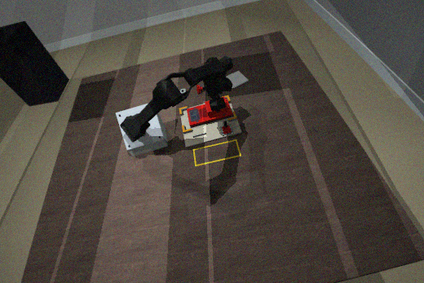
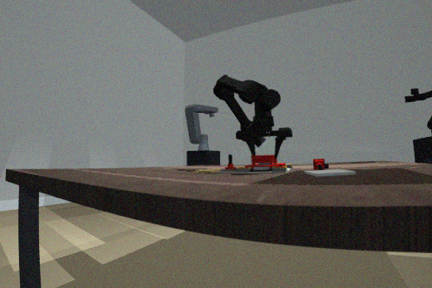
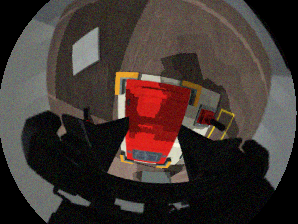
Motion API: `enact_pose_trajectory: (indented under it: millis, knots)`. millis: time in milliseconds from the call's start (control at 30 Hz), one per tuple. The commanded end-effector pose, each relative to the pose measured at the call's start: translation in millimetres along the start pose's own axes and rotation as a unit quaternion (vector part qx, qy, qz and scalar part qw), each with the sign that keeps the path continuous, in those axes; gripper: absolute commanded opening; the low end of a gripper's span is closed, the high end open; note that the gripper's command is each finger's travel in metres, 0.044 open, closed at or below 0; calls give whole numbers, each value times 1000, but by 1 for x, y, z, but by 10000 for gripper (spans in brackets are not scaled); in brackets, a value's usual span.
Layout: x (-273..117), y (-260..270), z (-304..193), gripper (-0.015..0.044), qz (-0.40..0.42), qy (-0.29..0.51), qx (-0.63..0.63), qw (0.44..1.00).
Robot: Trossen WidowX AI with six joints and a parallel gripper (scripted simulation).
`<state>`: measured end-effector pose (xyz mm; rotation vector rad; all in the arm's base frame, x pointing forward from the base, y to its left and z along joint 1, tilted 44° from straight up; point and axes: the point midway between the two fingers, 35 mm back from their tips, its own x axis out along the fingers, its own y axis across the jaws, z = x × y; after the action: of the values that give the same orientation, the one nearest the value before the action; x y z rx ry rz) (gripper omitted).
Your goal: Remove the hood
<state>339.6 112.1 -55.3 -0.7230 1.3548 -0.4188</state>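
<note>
The toy car (image 1: 200, 121) (image 2: 270, 167) is red with a grey-blue window and stands among orange corner brackets on a pale board (image 1: 192, 139). Its raised red hood (image 1: 210, 108) (image 2: 264, 159) (image 3: 150, 107) sits on the car, level as far as I can tell. My gripper (image 1: 218, 106) (image 2: 265, 157) (image 3: 154, 123) points down and is shut on the hood, with one black finger against each side. The marked area is a yellow outline (image 1: 236, 140) (image 3: 229, 112) on the table beside the board. The fingertips' lower ends are partly hidden in the top view.
A small red piece with a black post (image 1: 226, 129) (image 2: 229, 163) (image 3: 206, 117) stands on the board's side towards the outline. Another red part (image 1: 199, 89) (image 2: 318, 163) and a light flat pad (image 1: 237, 79) (image 2: 330, 173) (image 3: 86, 51) are on the car's other side. The arm rises from a white block (image 1: 156, 132).
</note>
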Motion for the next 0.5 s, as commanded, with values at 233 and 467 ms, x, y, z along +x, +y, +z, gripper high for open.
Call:
enact_pose_trajectory:
  millis: [233,467]
  knots:
    - [-8,0,1,0,2,0,2,1000]
    - [-13,0,1,0,2,0,2,1000]
